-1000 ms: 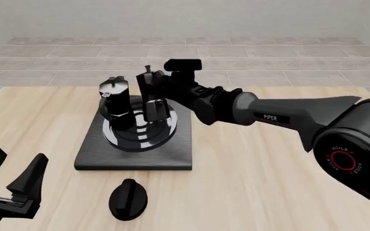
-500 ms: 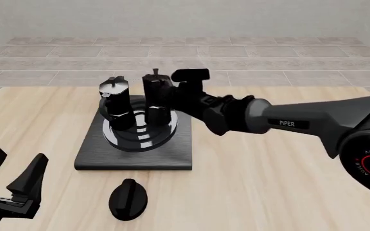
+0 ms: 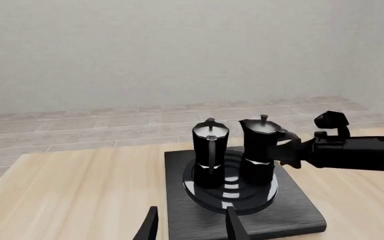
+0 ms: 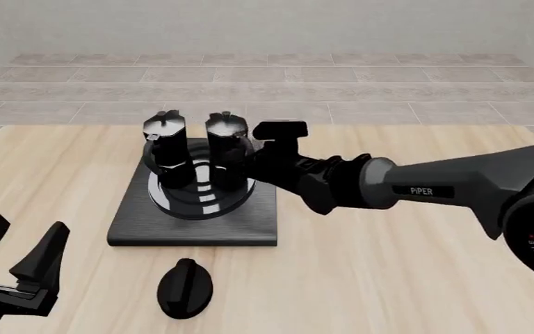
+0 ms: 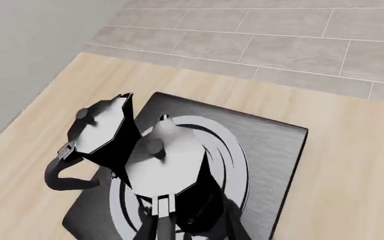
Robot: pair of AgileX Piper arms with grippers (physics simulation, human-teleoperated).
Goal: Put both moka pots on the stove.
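Both moka pots stand upright side by side on the ringed burner of the stove [image 4: 248,223]. The left pot [image 4: 165,147] stands free, its handle facing away from the other. From the right, my right gripper [image 4: 247,164] is shut on the right moka pot [image 4: 227,149] at its handle side; in the right wrist view its fingers flank the handle of that pot [image 5: 165,155]. My left gripper [image 4: 26,235] hangs open and empty near the table's front left corner, far from the stove.
A black oval knob [image 4: 185,287] lies on the wooden table just in front of the stove. My right arm [image 4: 416,186] stretches across the table's right half. Beyond the table's far edge is tiled floor.
My right gripper has lowered the right moka pot from a tilted, raised position down onto the burner rings, where it now stands upright next to the left pot. The left gripper has not moved.
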